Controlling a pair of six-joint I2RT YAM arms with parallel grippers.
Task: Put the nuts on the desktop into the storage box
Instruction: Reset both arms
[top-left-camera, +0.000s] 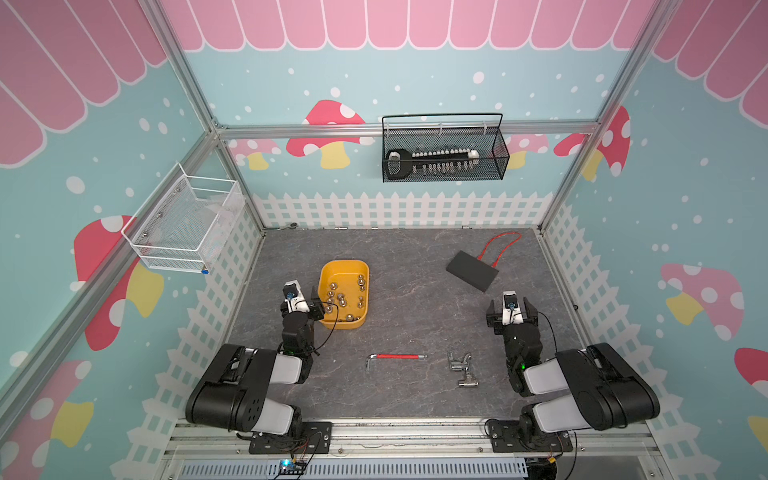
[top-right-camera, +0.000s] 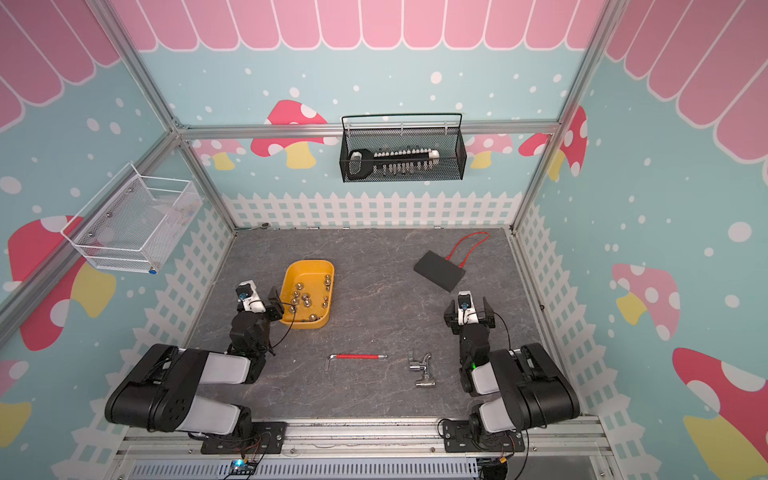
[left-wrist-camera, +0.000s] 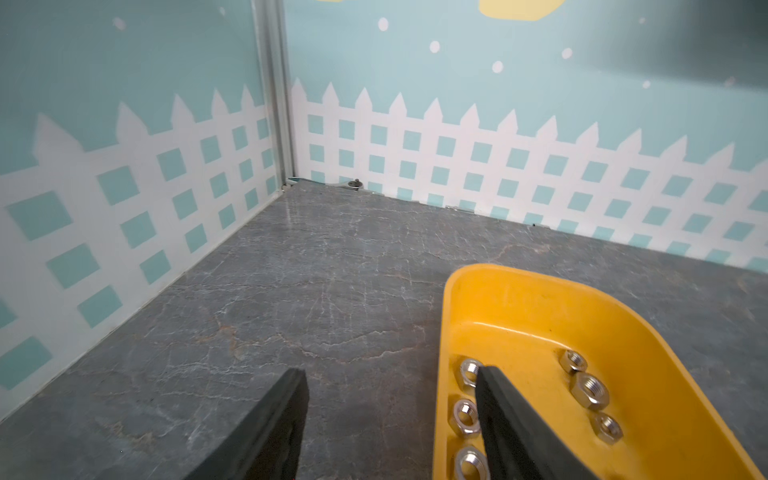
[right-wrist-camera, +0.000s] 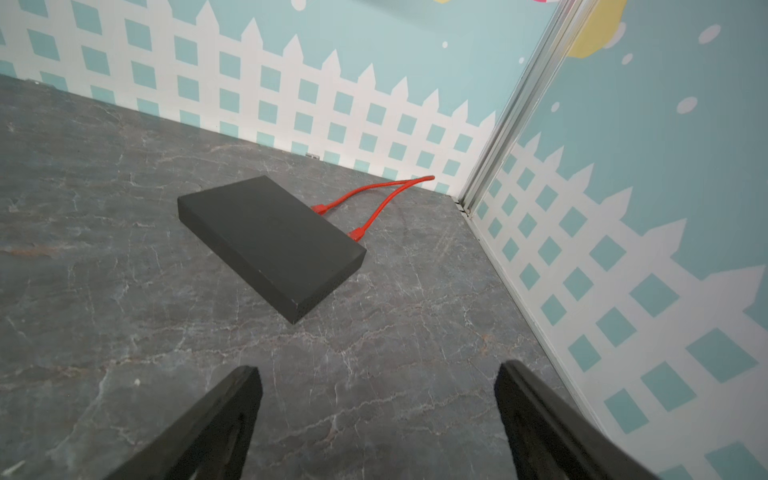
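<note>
The small shiny silver metal nuts (left-wrist-camera: 589, 390) seem all to lie inside the shallow yellow-orange plastic tray (left-wrist-camera: 540, 291); I see none on the dark grey marbled table (top-left-camera: 415, 316). The left jaws stand open and empty above the tray's low wall, neither jaw down inside. A sideways pull would pass clear over the wall. The right jaws, wide open and empty over bare table, threaten little.

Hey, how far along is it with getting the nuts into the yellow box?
Looks finished. Done: the nuts lie in the storage box; none shows on the desktop. In hand: nothing; left gripper and right gripper are open, empty. Left: probably only pulling the arms back.
</note>
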